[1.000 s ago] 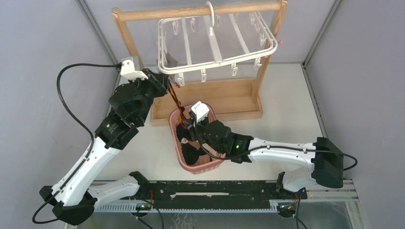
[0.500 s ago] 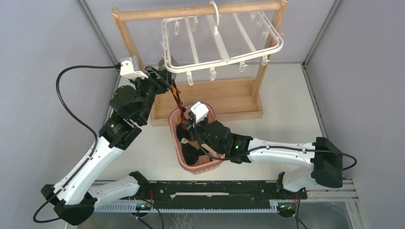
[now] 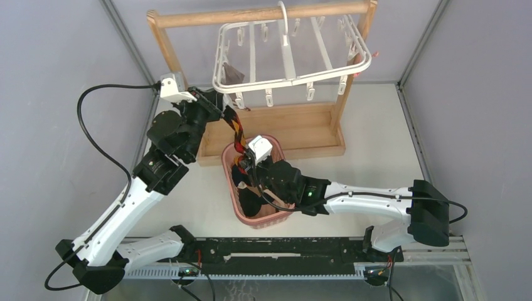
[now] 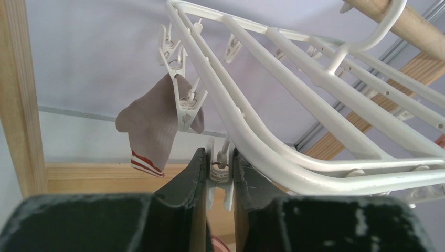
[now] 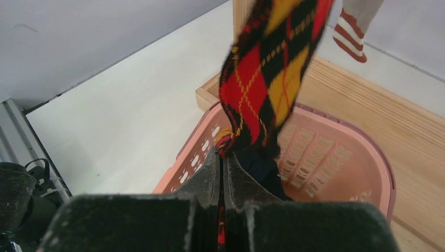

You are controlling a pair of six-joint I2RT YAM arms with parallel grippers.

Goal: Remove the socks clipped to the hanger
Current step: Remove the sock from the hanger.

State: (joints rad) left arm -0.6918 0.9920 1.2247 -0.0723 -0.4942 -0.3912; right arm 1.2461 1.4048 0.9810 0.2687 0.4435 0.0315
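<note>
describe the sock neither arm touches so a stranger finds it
On the wooden rack at the back hangs a white hanger. At its left end a grey sock dangles, its cuff striped red and white, unlike the red and yellow diamond sock.

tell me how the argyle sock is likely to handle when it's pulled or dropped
Probably floppy: the argyle sock bends and twists above the right gripper pinching it. Likely light: thin knit fabric. Released, it would probably slump into the pink basket below.

One white hanger (image 3: 287, 58), one wooden rack (image 3: 251, 14), one pink basket (image 3: 263, 221), one red-yellow argyle sock (image 3: 237, 128), one grey sock (image 4: 152, 126).
</note>
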